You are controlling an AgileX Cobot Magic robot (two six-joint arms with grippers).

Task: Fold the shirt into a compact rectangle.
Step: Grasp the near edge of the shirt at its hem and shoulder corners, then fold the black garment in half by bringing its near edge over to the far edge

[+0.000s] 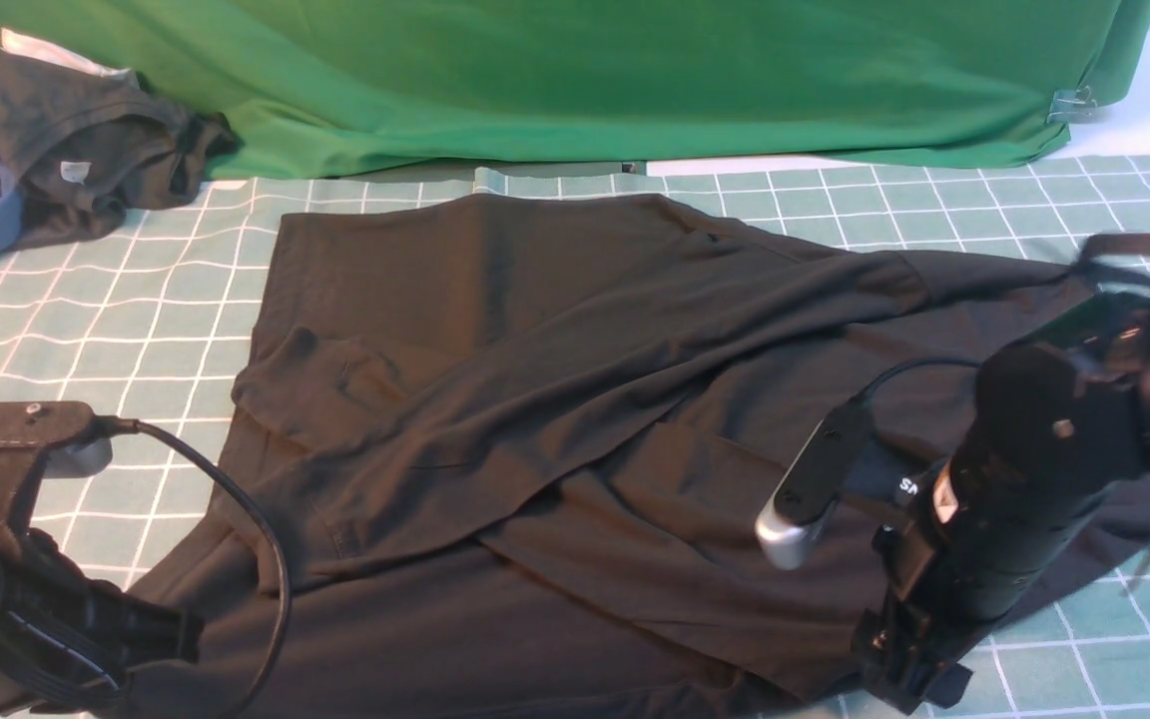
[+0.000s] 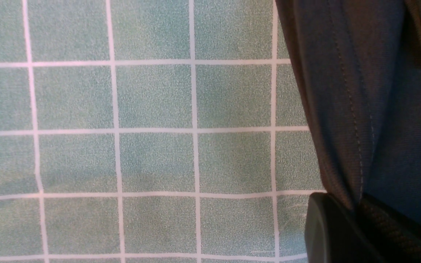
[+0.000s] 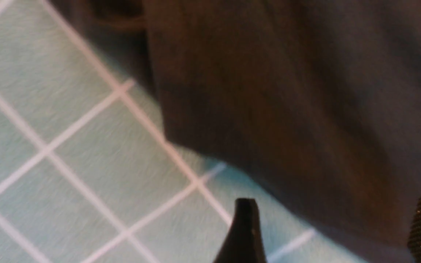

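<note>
Black jersey, checked mat.

**Front view.** The shirt lies spread out just on the near side of the green cloth, with no print showing. One sleeve lies slantwise across the body, its cuff towards the left gripper. A second layer appears doubled in beneath it, though dark folds on dark fabric are hard to separate. The outline is wide and ragged. Judged stage: the sleeves are brought in, and the body folds that make a compact rectangle are not yet done.

**Left wrist view.** The left gripper has its jaws pressed together on the stitched hem, at the shirt's edge far from the green cloth.

**Right wrist view (blurred).** The right gripper has its jaws spread wide and pinches nothing. It sits over the shirt's border and bare mat, well apart from the green cloth.
</note>
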